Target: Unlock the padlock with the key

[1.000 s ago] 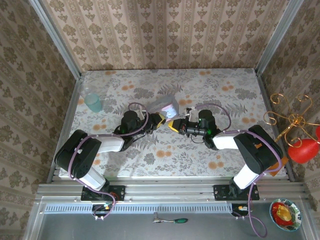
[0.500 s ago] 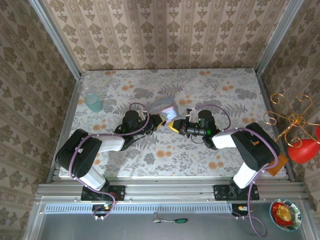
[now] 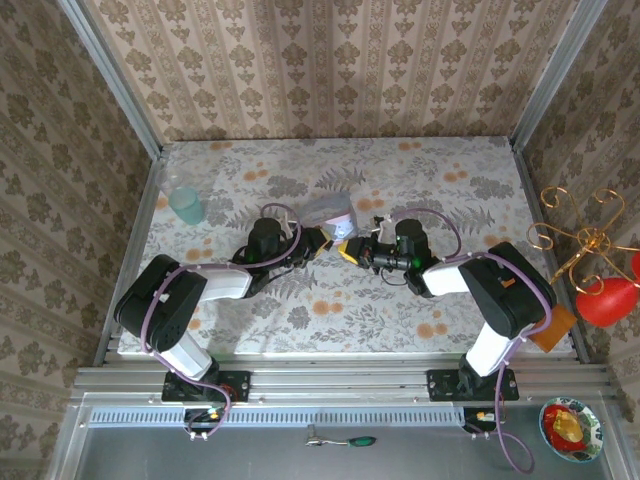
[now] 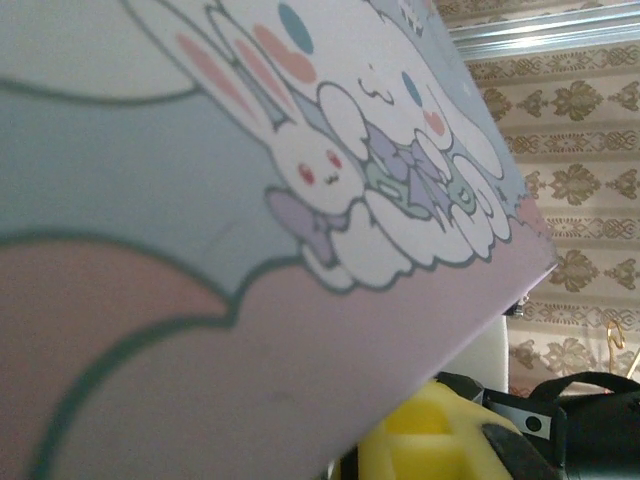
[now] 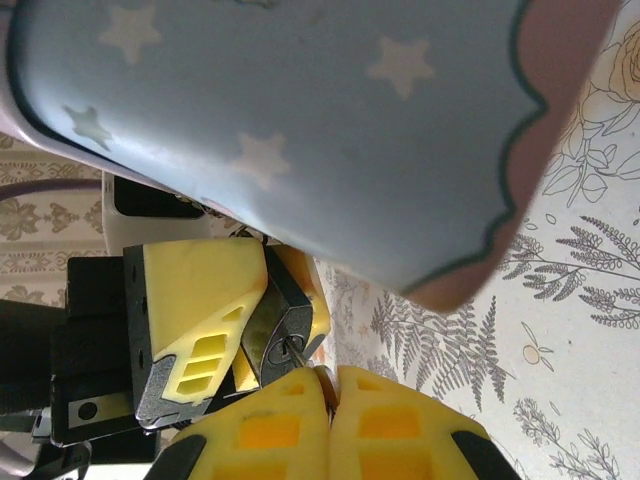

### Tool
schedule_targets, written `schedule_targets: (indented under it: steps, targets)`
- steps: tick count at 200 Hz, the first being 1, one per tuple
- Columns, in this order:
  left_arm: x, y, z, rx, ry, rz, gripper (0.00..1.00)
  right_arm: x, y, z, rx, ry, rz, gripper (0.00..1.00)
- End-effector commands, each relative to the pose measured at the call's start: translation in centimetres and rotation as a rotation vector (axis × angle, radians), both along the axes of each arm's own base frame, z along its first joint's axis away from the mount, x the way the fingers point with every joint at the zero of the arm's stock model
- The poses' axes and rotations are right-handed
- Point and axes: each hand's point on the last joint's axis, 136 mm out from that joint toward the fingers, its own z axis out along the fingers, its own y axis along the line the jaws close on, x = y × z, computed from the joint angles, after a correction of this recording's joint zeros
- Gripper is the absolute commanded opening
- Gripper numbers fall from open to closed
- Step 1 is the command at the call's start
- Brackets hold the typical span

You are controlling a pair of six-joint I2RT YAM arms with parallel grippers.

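Beige-and-brown damask wallpaper (image 3: 330, 70) covers the three walls enclosing the table (image 3: 470, 200), whose top carries a pale floral print — orange blossoms among grey leaves. Aluminium rails (image 3: 555, 70) run up the corners. Outside on the right stand a gold wire rack (image 3: 588, 240), a red object (image 3: 608, 300) and, lower down, a small bowl (image 3: 570, 428).

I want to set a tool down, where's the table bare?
Free: the table's far right beyond the box, and the near strip between the arms. Crowded: the middle, where the left gripper and right gripper meet at the padlock; a cup takes the far-left corner.
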Motion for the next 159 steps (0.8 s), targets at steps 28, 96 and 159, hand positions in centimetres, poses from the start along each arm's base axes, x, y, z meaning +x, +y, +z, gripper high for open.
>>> schedule_targets:
  steps: [28,96,159]
  targets:
    - [-6.7,-5.5,4.9,-0.162,-0.102,-0.349,0.00,-0.7,4.4,4.1,0.083,-0.155,0.092,0.00]
    - [-6.2,-5.0,4.4,-0.179,-0.095,-0.307,0.00,-1.8,6.1,5.3,0.113,-0.167,0.116,0.00]
    - [-6.2,-5.1,4.2,-0.200,-0.085,-0.311,0.00,-1.1,4.8,4.6,0.101,-0.160,0.075,0.00]
